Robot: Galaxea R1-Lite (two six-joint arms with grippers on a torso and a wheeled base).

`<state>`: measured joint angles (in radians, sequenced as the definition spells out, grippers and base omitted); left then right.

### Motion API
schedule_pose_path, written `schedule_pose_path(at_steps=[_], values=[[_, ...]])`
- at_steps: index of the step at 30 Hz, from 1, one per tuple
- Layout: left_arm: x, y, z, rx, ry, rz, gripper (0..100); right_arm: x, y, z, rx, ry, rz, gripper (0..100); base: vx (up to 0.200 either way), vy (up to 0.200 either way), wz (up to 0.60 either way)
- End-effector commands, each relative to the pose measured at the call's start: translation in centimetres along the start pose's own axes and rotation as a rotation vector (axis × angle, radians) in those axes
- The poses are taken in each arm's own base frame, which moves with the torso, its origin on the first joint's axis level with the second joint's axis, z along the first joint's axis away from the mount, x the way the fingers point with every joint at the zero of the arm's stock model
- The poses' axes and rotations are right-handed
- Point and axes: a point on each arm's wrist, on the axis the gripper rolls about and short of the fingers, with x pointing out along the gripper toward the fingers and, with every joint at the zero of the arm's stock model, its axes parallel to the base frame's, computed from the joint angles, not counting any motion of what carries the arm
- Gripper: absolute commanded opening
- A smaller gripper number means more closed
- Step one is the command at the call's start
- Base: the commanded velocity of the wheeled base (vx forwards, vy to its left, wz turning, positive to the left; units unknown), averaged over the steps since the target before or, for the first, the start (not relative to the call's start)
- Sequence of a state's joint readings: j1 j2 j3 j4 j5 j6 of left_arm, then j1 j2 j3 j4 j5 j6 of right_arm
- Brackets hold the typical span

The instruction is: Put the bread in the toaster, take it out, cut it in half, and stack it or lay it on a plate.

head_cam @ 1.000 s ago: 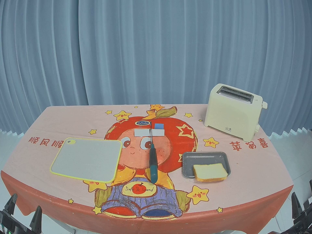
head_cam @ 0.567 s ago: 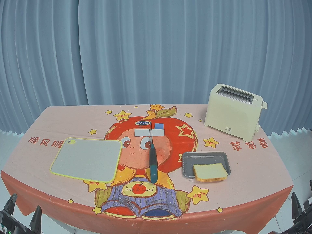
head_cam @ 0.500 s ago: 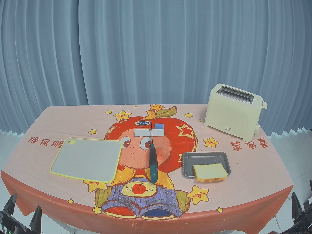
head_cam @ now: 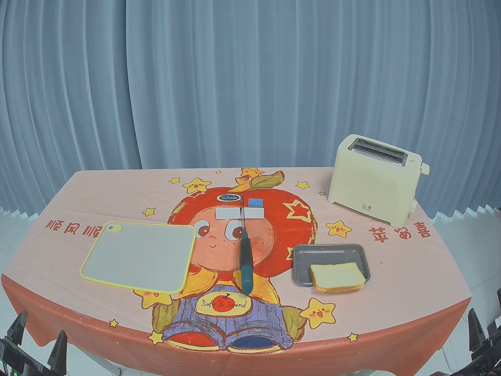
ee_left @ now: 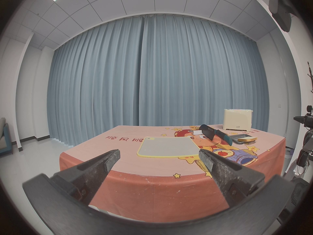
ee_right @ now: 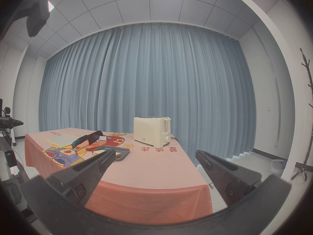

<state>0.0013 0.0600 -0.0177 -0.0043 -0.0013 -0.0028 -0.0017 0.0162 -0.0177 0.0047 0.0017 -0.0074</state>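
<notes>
The bread (head_cam: 337, 276) is a soft, pale square slice with round corners and a tan crust. It lies flat in a dark grey tray (head_cam: 313, 254), at the tray's near right corner, and it sticks out a little over the near rim. The tray is shallow, looks like metal and has round corners.

The tray sits on the right side of the surface (head_cam: 104, 204), which wears a pink cloth with a big red apple face and yellow stars. Just behind the tray, a little to the right, stands the toaster (head_cam: 373, 179). It is cream, smooth and boxy, with long slots on top and a small knob on its side.

In the middle lies the knife (head_cam: 246, 257). Its handle is blue-green and points to the near edge. Its thin blade stands on its edge between small white blocks (head_cam: 227, 213).

On the left lies the cutting board (head_cam: 138, 257). It is flat and pale grey, with a yellow-green rim and round corners. It is well apart from the tray, with the knife between them.

The left pincer (ee_left: 158, 154) hangs low, off the near left of the surface. Its dark, scuffed fingers (ee_left: 97, 167) are spread wide and hold nothing. The right pincer (ee_right: 156, 153) hangs off the near right side, spread wide too, with nothing in it.

A blue curtain (head_cam: 250, 69) with long soft folds hangs behind.
</notes>
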Motion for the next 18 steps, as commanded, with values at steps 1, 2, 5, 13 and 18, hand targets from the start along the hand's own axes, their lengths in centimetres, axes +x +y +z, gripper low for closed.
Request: schedule_pose_path(at_steps=[1,2,5,13,18], values=[[0.13,0.00,-0.49,0.000,0.017,0.000,100,0.10,0.01,-0.44,-0.002,0.012,0.002,100,0.000,0.000,0.00],[0.13,0.00,-0.49,0.000,0.017,0.000,100,0.10,0.01,-0.44,-0.003,0.012,0.002,100,0.000,0.000,0.00],[0.13,0.00,-0.49,0.000,0.017,-0.001,100,0.08,0.01,-0.46,-0.002,0.011,0.002,100,0.000,0.000,0.00],[0.13,0.00,-0.49,0.000,0.017,0.000,100,0.09,0.02,-0.39,-0.009,0.006,0.005,100,0.000,0.000,0.00],[0.13,0.00,-0.49,0.000,0.017,0.000,100,0.08,0.01,0.43,-0.013,-0.072,0.004,100,0.000,0.000,0.00]])
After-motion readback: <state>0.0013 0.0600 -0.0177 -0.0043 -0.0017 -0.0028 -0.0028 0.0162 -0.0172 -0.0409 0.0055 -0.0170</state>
